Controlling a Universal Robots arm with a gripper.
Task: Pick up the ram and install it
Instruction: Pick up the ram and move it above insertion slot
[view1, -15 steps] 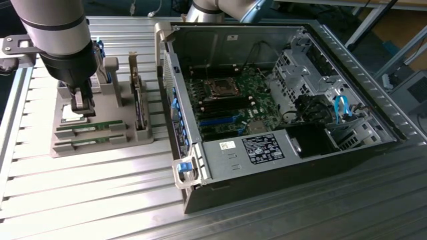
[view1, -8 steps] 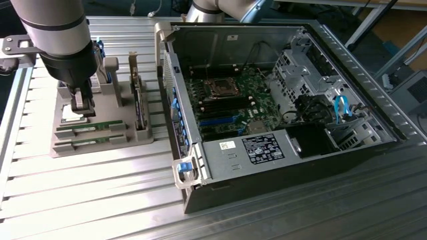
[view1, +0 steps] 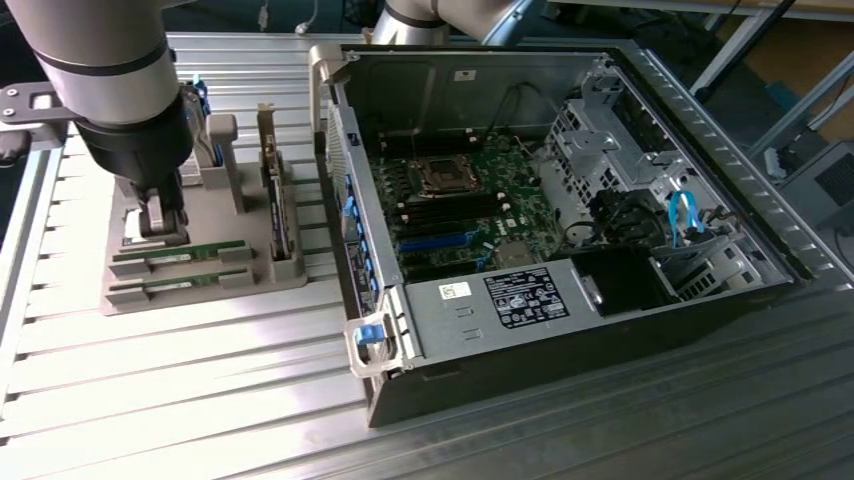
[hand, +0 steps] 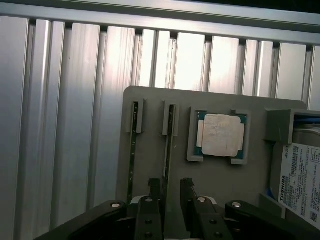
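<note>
Two green ram sticks lie in a grey fixture (view1: 200, 295) at the exterior view's left: one ram stick (view1: 174, 258) just under the gripper, a second ram stick (view1: 167, 291) beside it. My gripper (view1: 160, 228) hangs low over the first one. In the wrist view both sticks show edge-on, and my gripper (hand: 171, 187) is open with its dark fingers (hand: 155, 189) on either side of one ram stick (hand: 169, 145); a gap shows on each side. The other ram stick (hand: 132, 150) stands free. The motherboard's memory slots (view1: 430, 212) lie inside the open case.
The fixture also carries a silver processor chip (hand: 220, 135), a labelled drive (hand: 300, 180) and an upright dark expansion card (view1: 276, 205). The open computer case (view1: 561, 190) stands at the exterior view's right on the ribbed aluminium table (view1: 187, 400).
</note>
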